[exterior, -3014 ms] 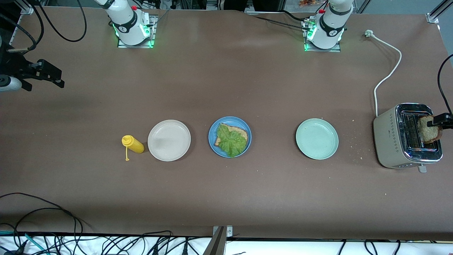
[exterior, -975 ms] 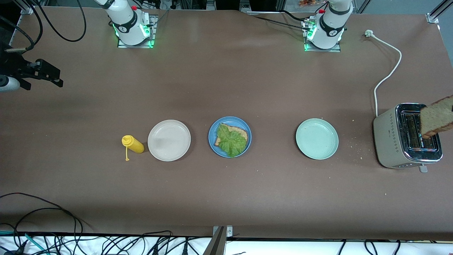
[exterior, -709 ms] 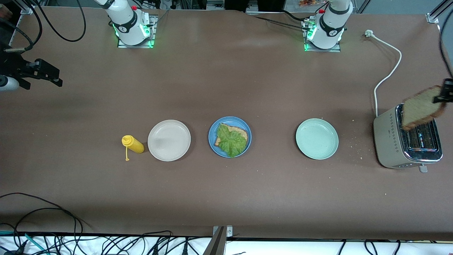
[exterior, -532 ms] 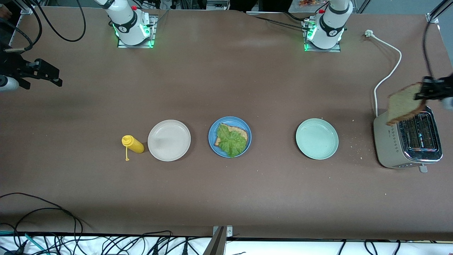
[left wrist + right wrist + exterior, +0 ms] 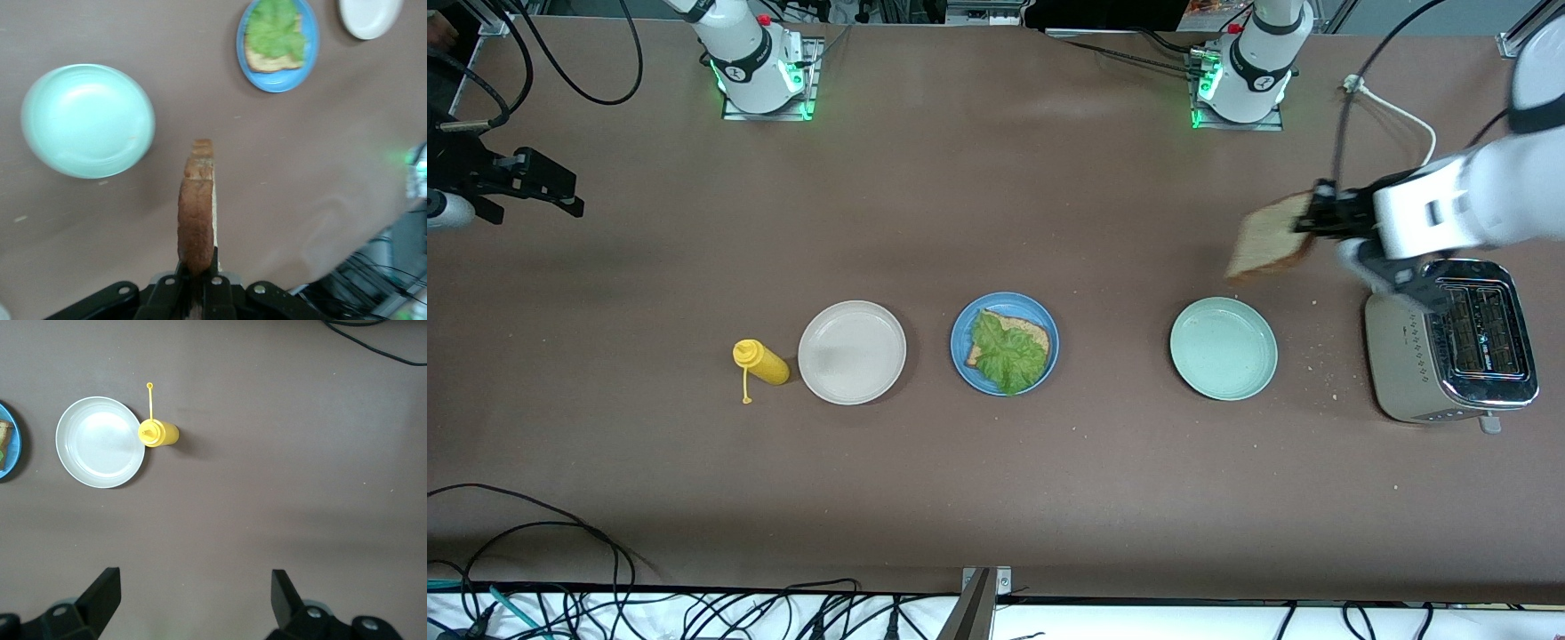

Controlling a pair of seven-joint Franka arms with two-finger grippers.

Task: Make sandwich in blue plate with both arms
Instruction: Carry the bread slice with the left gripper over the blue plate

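I saw the blue plate (image 5: 1005, 343) mid-table carrying a bread slice (image 5: 1031, 337) under lettuce (image 5: 1007, 352), while my left gripper (image 5: 1310, 220) pinched a second slice (image 5: 1268, 247) over bare table at the mint plate's (image 5: 1224, 348) one o'clock, and my right gripper (image 5: 193, 595) waited, fingers spread.

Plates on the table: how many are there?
3, in a row: round beige-white plate beside the yellow squeeze bottle; round blue plate holding bread and lettuce, in the middle; pale mint-green plate toward the toaster. None looks hidden.
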